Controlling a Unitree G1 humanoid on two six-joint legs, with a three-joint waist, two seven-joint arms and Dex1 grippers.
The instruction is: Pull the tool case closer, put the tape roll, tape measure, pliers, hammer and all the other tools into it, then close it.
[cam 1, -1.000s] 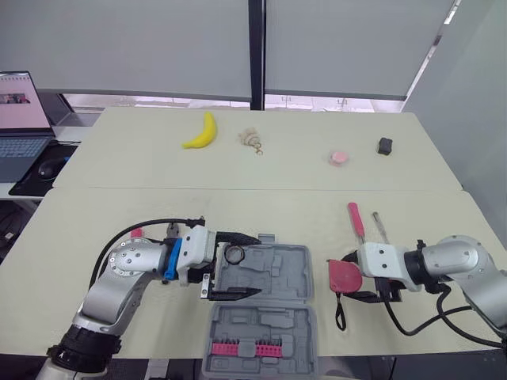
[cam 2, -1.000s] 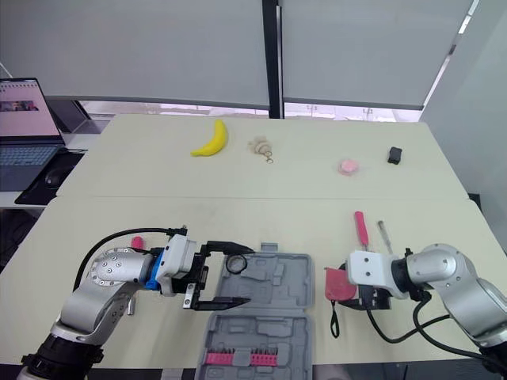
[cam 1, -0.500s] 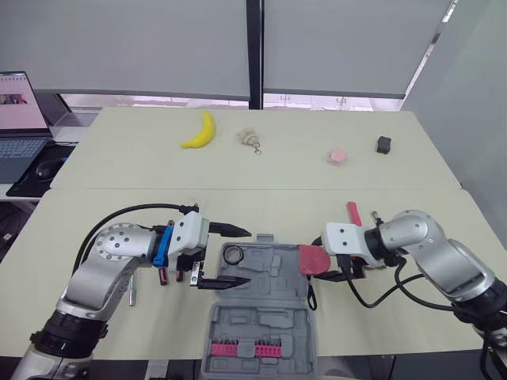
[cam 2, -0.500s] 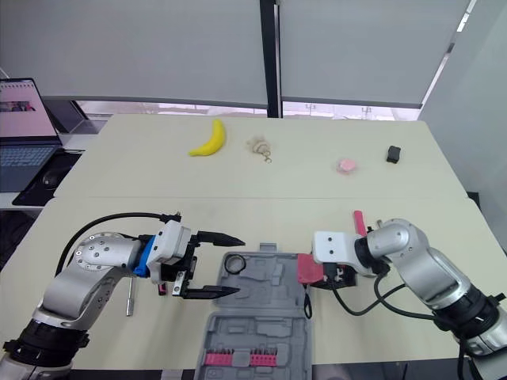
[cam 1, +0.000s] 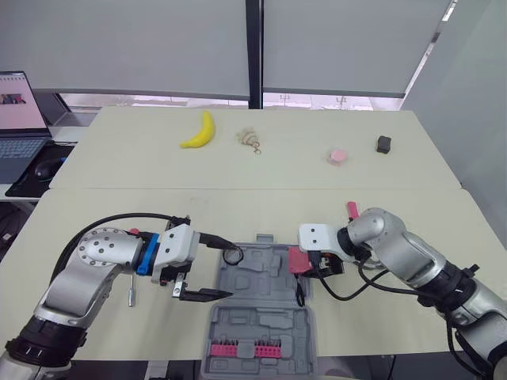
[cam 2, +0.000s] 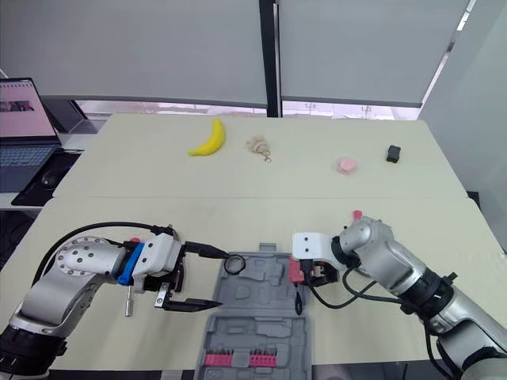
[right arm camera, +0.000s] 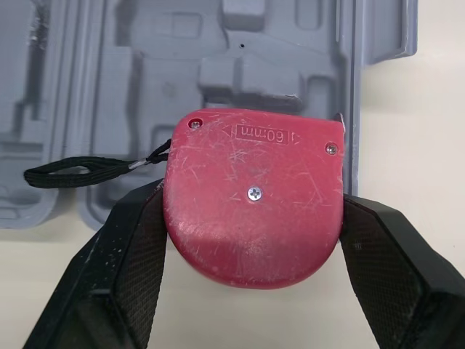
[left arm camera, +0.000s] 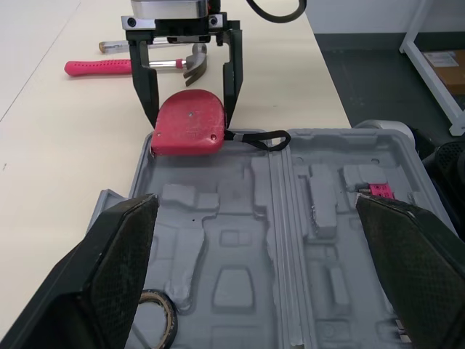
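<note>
Left wrist view: right claw (left arm camera: 190,116) clamps the red tape measure (left arm camera: 187,125) over the open tool case's (left arm camera: 240,247) right edge. Left claw (cam 1: 226,271) gapes wide at the case's left edge, beside the tape roll (cam 1: 233,255) lying inside.

Tool case (left arm camera: 290,240): grey moulded plastic, matt. Tape measure (right arm camera: 254,196): red plastic shell, scuffed, finely scratched; strap (right arm camera: 73,173) black woven cloth. Hammer (left arm camera: 102,67): shiny metal head, pink grip. Tape roll (left arm camera: 156,320): black, slight gloss. Surface (cam 1: 261,210): smooth, matt cream.
</note>
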